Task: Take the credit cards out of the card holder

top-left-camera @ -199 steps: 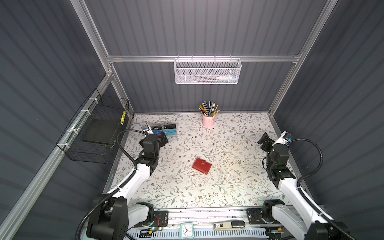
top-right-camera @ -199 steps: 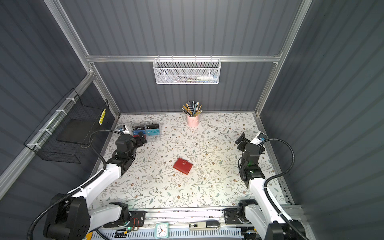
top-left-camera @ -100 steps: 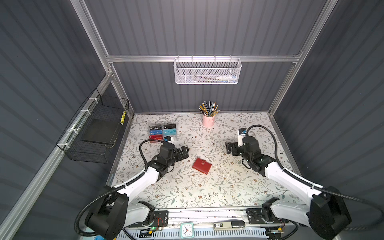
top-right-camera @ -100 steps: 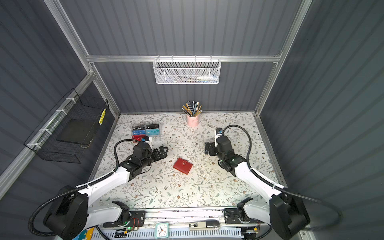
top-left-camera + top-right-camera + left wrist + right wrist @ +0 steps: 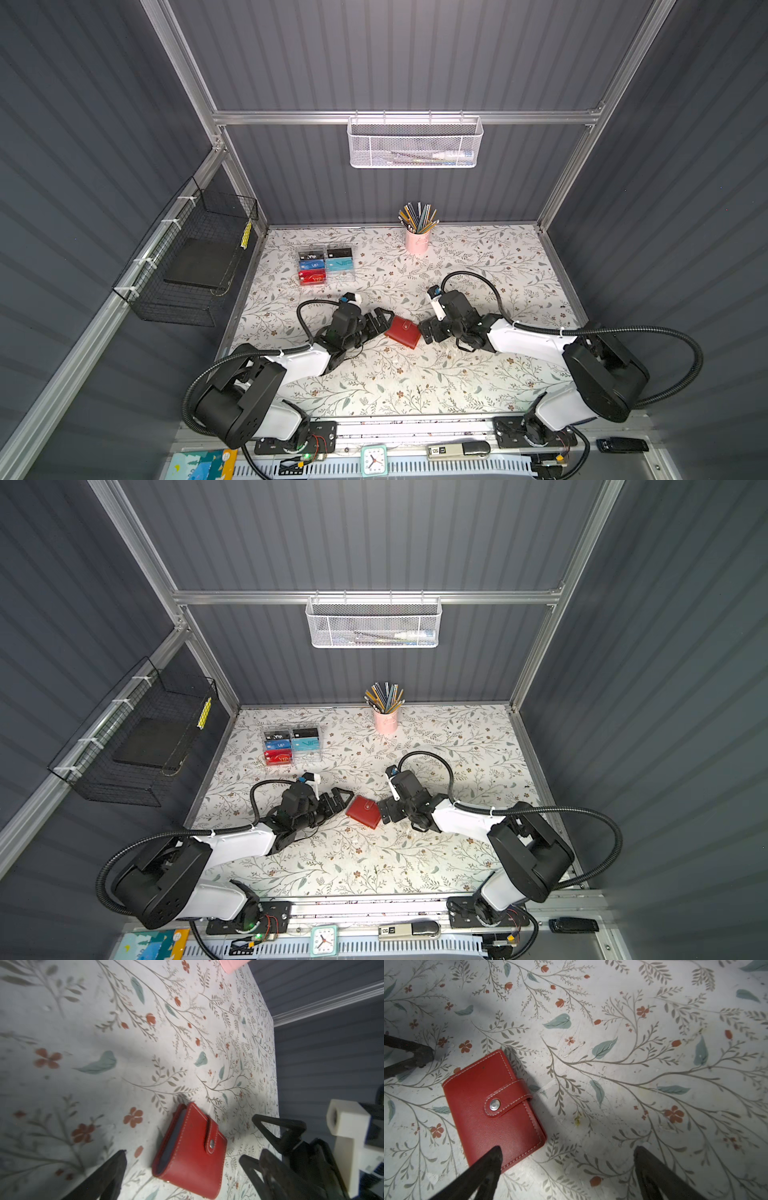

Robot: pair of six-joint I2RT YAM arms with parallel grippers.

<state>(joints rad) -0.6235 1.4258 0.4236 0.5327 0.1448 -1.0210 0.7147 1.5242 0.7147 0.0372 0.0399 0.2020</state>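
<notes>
The red card holder (image 5: pixel 403 331) (image 5: pixel 365 811) lies shut in the middle of the floral table, its snap tab fastened (image 5: pixel 492 1105). The credit cards are hidden inside it. My left gripper (image 5: pixel 384 321) (image 5: pixel 343 798) sits low just left of the holder, open. In the left wrist view the holder (image 5: pixel 191 1147) lies just ahead between the spread fingers of the left gripper (image 5: pixel 182 1156). My right gripper (image 5: pixel 428 330) (image 5: pixel 386 808) is close on the holder's right side, open and holding nothing. One fingertip (image 5: pixel 494 1157) of the right gripper (image 5: pixel 567 1149) overlaps the holder's near corner.
A clear compartmented box (image 5: pixel 325 264) of coloured cards stands at the back left. A pink cup (image 5: pixel 417 242) of pencils is at the back centre. A black wire basket (image 5: pixel 195 257) hangs on the left wall, a white mesh basket (image 5: pixel 415 143) on the back rail.
Both arms have swung in from the table's sides toward the centre and now flank the card holder closely. Both grippers stayed open. The holder has not moved.
</notes>
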